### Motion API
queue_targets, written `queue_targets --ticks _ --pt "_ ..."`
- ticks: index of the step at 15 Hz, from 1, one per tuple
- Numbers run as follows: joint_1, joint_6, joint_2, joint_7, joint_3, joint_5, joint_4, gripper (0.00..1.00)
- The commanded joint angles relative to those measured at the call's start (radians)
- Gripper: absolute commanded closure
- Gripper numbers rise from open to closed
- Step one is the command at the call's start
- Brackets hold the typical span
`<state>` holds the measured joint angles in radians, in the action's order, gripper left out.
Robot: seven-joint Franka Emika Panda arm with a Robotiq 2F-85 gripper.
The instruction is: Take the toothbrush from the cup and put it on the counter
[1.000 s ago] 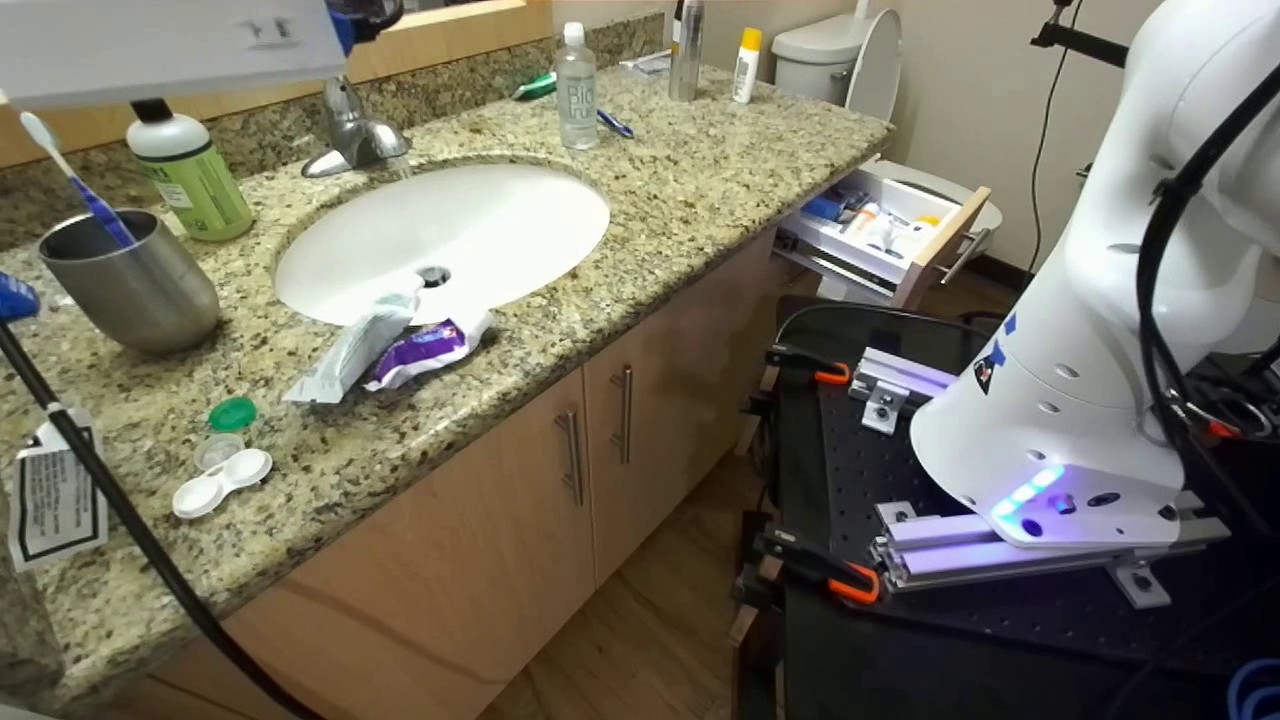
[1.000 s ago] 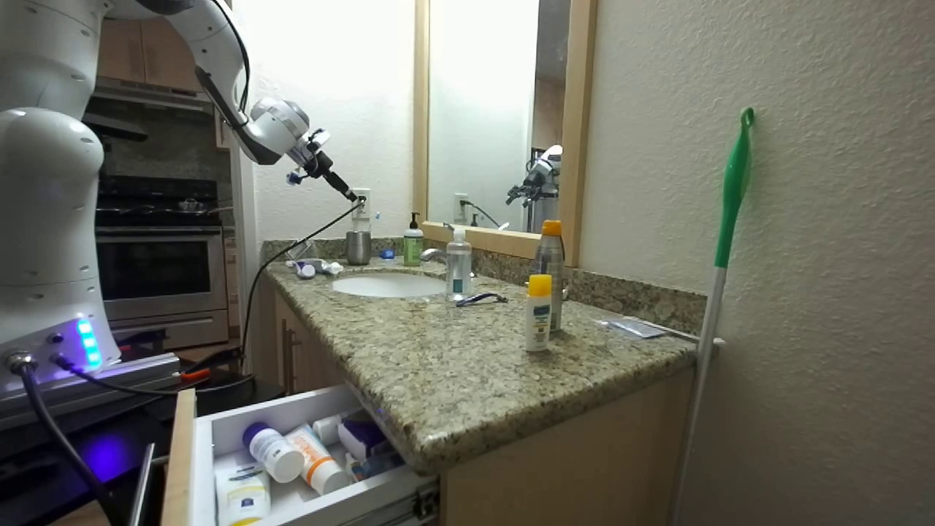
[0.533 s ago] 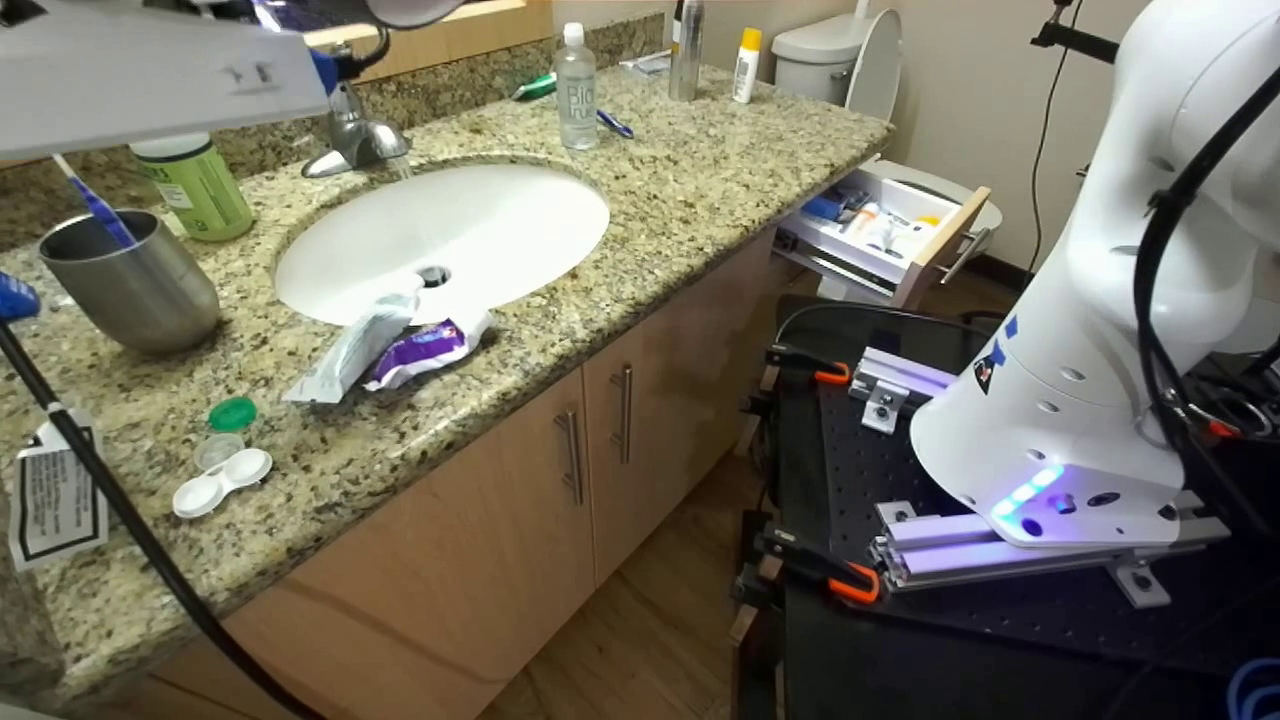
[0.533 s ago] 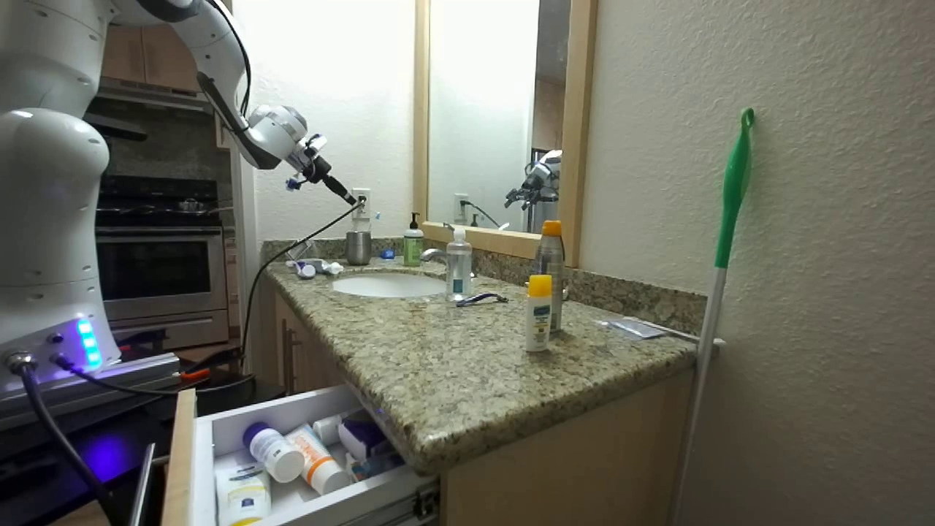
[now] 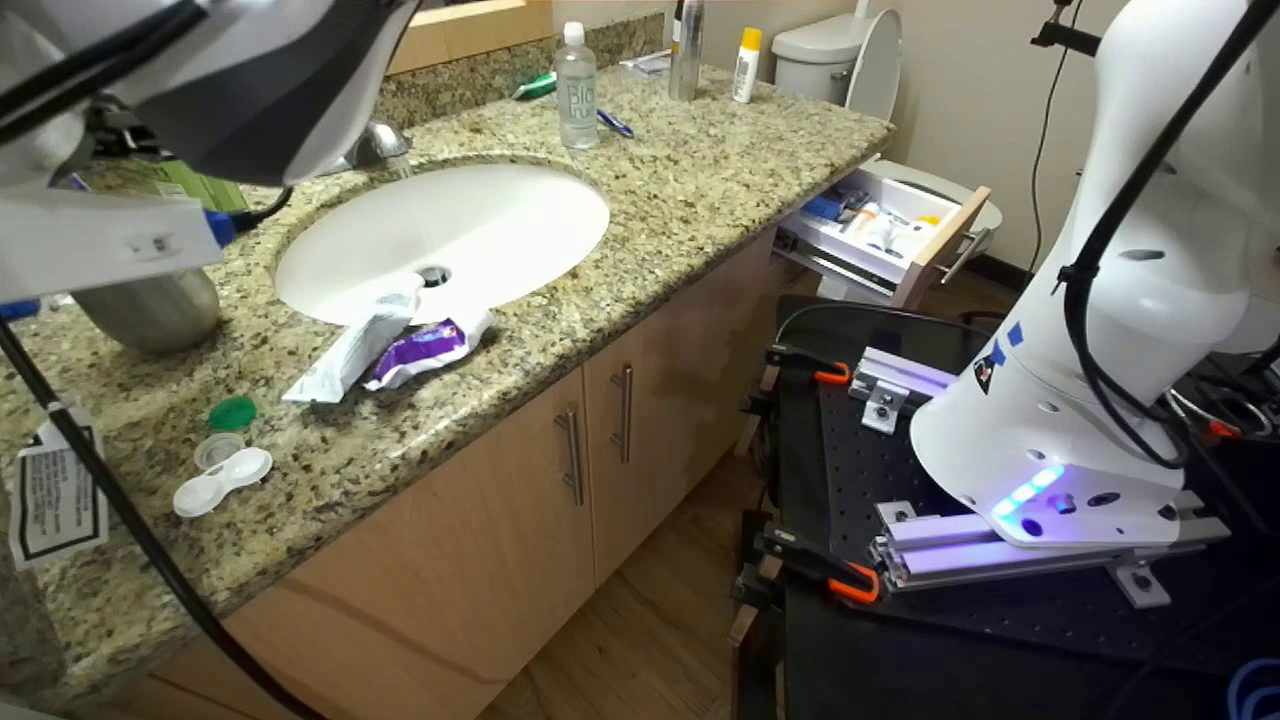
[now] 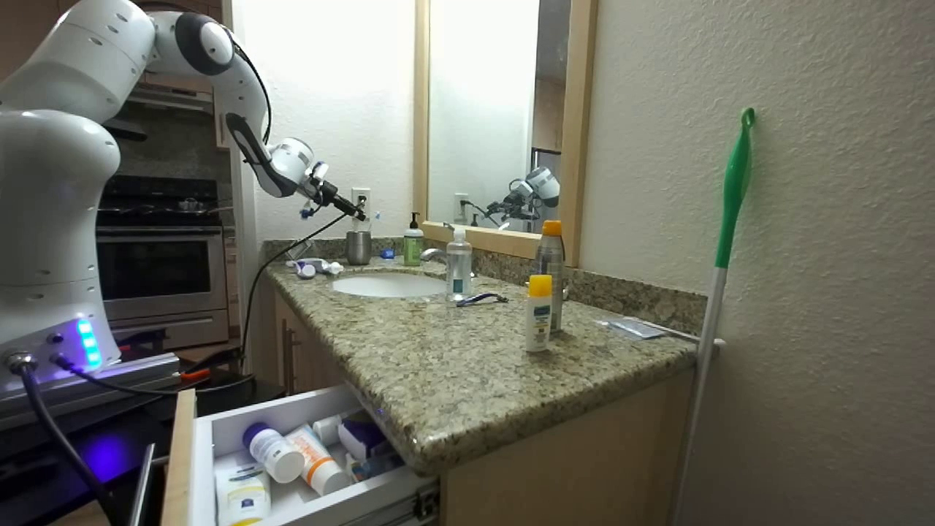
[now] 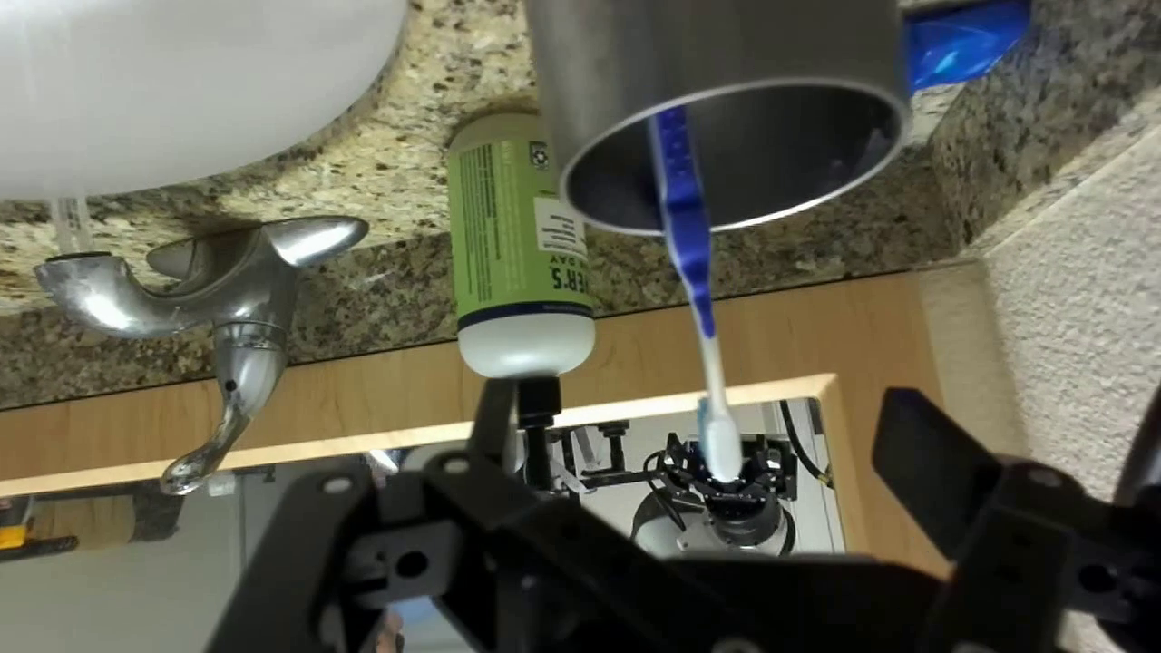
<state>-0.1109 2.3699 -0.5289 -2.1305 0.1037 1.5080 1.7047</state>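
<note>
- The gripper [image 7: 703, 422] holds its 2 black fingers [image 7: 934, 481] spread wide apart.
- The toothbrush [image 7: 687, 231] is in the cup [image 7: 771, 36]: blue handle down inside and leaning at the rim, white neck and head sticking out.
- In the wrist view (where the room hangs upside down) the toothbrush's head shows between the 2 fingers, clear of both; how it lies in depth cannot be told.
- In an exterior view the gripper hangs above the cup, over by the wall outlet [image 6: 360, 192].
- In an exterior view the arm [image 5: 330, 70] hides the cup's upper part and most of the toothbrush.
- The cup stands upright on the counter [image 6: 409, 351], near the sink [image 5: 470, 220], with the green bottle [image 7: 503, 236] just beside it.
- At the sink's front edge lie 2 crumpled tubes, a white tube [image 5: 345, 350] and a purple-and-white tube [image 5: 420, 348], side by side.
- A white lens case [image 5: 224, 484] lies near a green cap [image 5: 232, 413].
- Below the counter's end, a pulled-out drawer [image 6: 185, 446] holds bottles and tubes.
</note>
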Motion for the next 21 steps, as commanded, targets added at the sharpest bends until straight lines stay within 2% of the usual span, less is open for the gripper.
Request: queue_targets --ticks 1,3,6,7,10,11,12,13,21 --pt "-0.016 -0.006 -0.013 0.002 -0.012 -0.007 -0.019 0.0" --pt "-0.03 -0.049 -0.044 -0.033 -0.036 0.029 -0.053 0.0" --pt "-0.025 -0.112 -0.093 -0.053 -0.062 0.022 -0.103 0.0" --pt "-0.018 -0.075 -0.046 -0.023 -0.042 0.002 -0.051 0.0" --pt "-0.016 -0.096 -0.077 -0.035 -0.057 0.003 -0.081 0.0" --pt "-0.014 -0.089 -0.078 -0.027 -0.053 -0.004 -0.082 0.25" --pt "-0.013 -0.088 -0.078 -0.021 -0.051 -0.011 -0.082 0.26" --pt "-0.012 -0.085 -0.078 -0.017 -0.048 -0.018 -0.082 0.32" --pt "0.005 -0.058 -0.073 -0.003 -0.044 -0.048 -0.076 0.89"
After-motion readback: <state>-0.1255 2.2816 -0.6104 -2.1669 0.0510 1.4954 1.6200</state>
